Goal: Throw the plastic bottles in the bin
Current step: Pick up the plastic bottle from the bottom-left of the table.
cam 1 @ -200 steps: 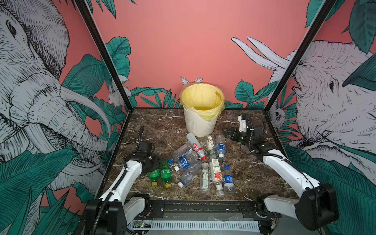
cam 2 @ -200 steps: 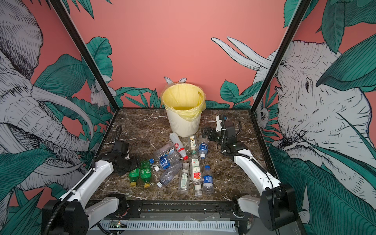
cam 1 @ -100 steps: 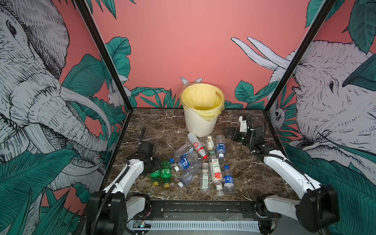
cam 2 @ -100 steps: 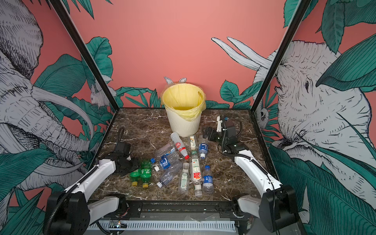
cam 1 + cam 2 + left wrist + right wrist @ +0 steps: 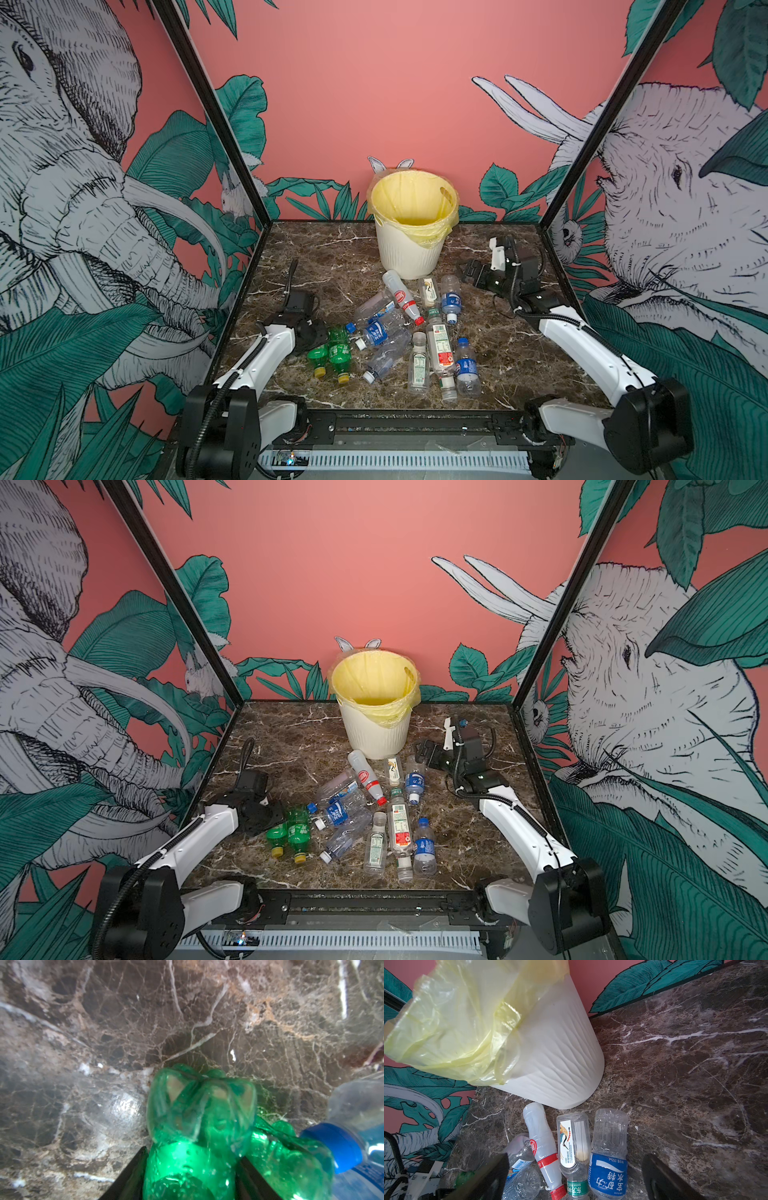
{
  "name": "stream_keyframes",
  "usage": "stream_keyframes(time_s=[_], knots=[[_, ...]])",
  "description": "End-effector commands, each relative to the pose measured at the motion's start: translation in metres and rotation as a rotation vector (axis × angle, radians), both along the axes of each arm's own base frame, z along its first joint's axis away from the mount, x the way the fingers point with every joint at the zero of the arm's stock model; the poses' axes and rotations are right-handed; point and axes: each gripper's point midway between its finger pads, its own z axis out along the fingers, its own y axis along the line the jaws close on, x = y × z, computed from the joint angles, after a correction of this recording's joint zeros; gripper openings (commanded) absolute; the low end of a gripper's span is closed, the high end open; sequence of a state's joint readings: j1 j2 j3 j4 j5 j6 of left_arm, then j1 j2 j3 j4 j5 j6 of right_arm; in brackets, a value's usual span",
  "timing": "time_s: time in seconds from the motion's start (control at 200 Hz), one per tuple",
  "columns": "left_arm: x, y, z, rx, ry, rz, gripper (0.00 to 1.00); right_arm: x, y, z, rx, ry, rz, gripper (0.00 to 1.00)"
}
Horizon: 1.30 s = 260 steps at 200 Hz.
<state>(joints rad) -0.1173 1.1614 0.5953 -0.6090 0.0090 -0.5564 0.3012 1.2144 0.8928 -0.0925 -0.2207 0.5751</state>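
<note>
Now the left tool [image 5: 191,1169] has closed around 1 green bottle [image 5: 199,1109].

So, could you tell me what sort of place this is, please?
Probably a staged robot test booth: a marble-patterned tabletop boxed in by elephant-mural panels, with a lined bin and scattered plastic bottles laid out.

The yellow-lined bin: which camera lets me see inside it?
Both top views: they look down into the bin, where only the yellow bag shows. The right wrist view shows just its ribbed outer wall and the overhanging bag; the left wrist view misses it.
</note>
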Motion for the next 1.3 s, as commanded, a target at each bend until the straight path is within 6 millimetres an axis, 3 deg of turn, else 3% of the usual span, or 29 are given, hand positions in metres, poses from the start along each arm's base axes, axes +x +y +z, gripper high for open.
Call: stream_keyframes(time_s=[0.0, 0.31, 0.78, 1.295], knots=[[-0.007, 0.008, -0.01, 0.052, 0.035, 0.01, 0.54, 0.004, -0.002, 0.023, 0.018, -0.054, -0.008, 0.99], [0.001, 0.017, 0.015, 0.101, -0.038, 0.009, 0.52, 0.004, -0.007, 0.015, 0.017, -0.034, -0.034, 0.99], [0.022, 0.006, 0.052, 0.036, -0.198, -0.006, 0.52, 0.008, -0.014, 0.001, -0.002, 0.006, -0.059, 0.99], [0.051, -0.012, 0.117, -0.078, -0.403, -0.039, 0.48, -0.007, -0.033, -0.024, -0.05, 0.093, -0.12, 0.99]])
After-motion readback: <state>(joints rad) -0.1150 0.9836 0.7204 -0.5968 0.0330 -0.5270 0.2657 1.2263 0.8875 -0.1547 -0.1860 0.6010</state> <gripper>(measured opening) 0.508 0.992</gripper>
